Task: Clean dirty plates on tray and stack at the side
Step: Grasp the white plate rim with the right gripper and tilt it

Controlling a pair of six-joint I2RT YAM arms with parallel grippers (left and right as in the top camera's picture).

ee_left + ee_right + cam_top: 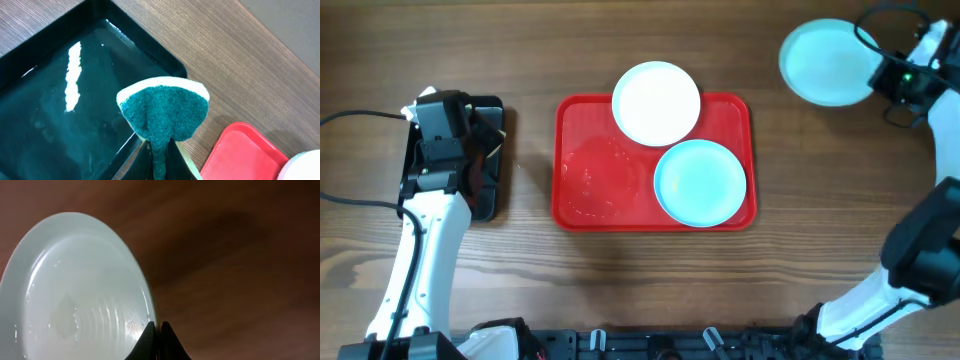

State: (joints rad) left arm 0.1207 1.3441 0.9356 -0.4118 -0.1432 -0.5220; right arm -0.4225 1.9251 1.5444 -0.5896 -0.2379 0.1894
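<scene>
The red tray (582, 170) lies mid-table. A white plate (656, 103) rests on its far rim and a turquoise plate (699, 181) sits at its right front. A second turquoise plate (825, 62) is at the far right, off the tray. My right gripper (882, 76) is shut on that plate's rim (80, 295), fingers (157, 330) pinching the edge. My left gripper (472, 150) is shut on a green-and-white sponge (164, 110), held over the corner of the black tray (60, 110). The red tray's corner (240, 155) shows at lower right.
The narrow black tray (490, 170) lies left of the red tray, under the left arm. The red tray's left half shows wet smears (595, 180). Cables run along the left and far right edges.
</scene>
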